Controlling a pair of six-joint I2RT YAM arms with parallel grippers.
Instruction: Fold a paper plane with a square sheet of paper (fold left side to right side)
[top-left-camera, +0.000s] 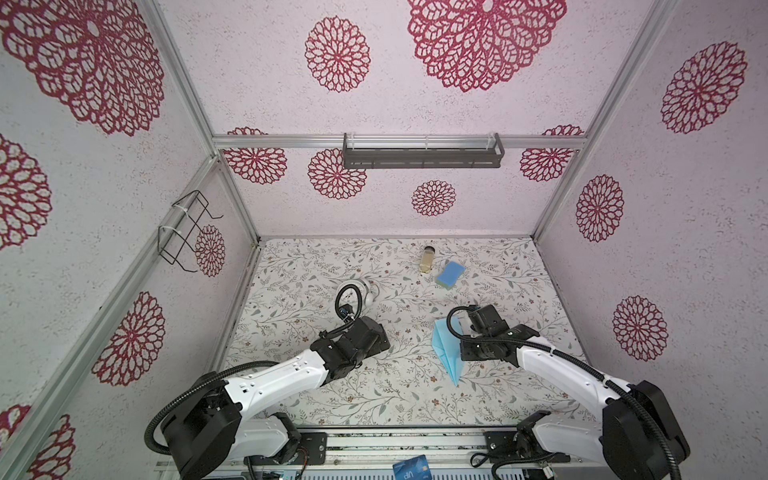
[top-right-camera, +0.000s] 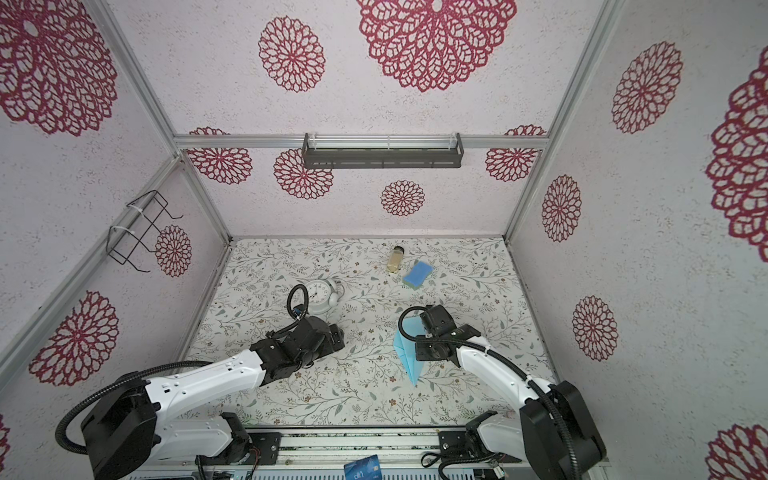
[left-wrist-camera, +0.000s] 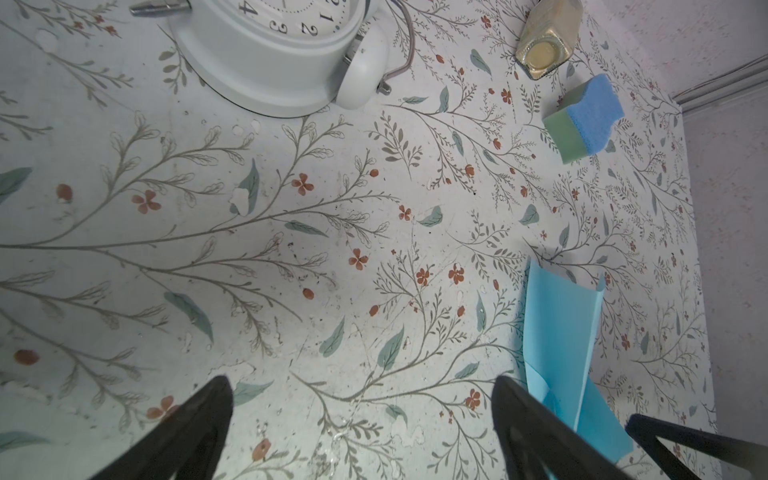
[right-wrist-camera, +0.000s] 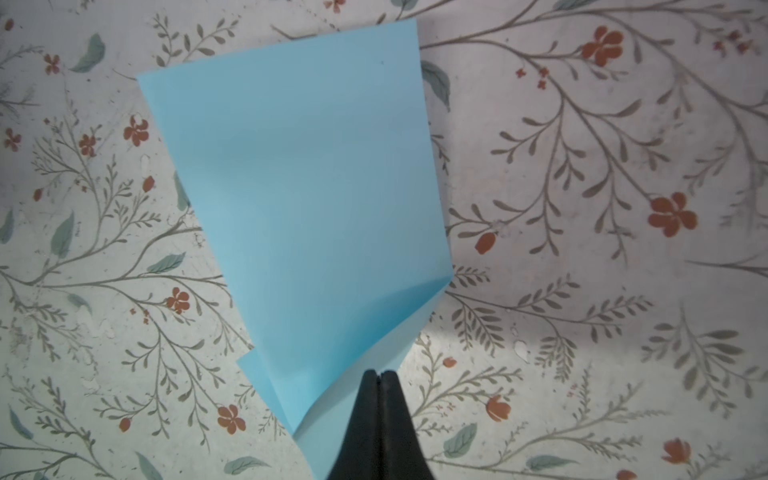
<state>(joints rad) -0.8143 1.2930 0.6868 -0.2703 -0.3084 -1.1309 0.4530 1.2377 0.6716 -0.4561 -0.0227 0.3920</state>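
The square sheet of paper, light blue, is folded into a dart-shaped paper plane (top-left-camera: 446, 353) (top-right-camera: 409, 357) right of the table's middle, its pointed nose toward the front edge. My right gripper (right-wrist-camera: 378, 374) is shut on the plane's edge about midway along its length. One wing (right-wrist-camera: 299, 187) stands lifted and curled off the table, and it also rises upright in the left wrist view as a blue panel (left-wrist-camera: 561, 332). In both top views the right wrist hides its fingertips. My left gripper (left-wrist-camera: 361, 382) (top-left-camera: 384, 340) hangs open over bare tabletop to the plane's left, touching nothing.
A white clock (top-left-camera: 365, 293) (left-wrist-camera: 270, 54) lies behind the left gripper. A small bottle (top-left-camera: 428, 259) and a blue sponge with a green underside (top-left-camera: 451, 274) sit at the back. A dark blue card (top-left-camera: 411, 467) rests on the front rail. A wire rack (top-left-camera: 187, 232) hangs on the left wall.
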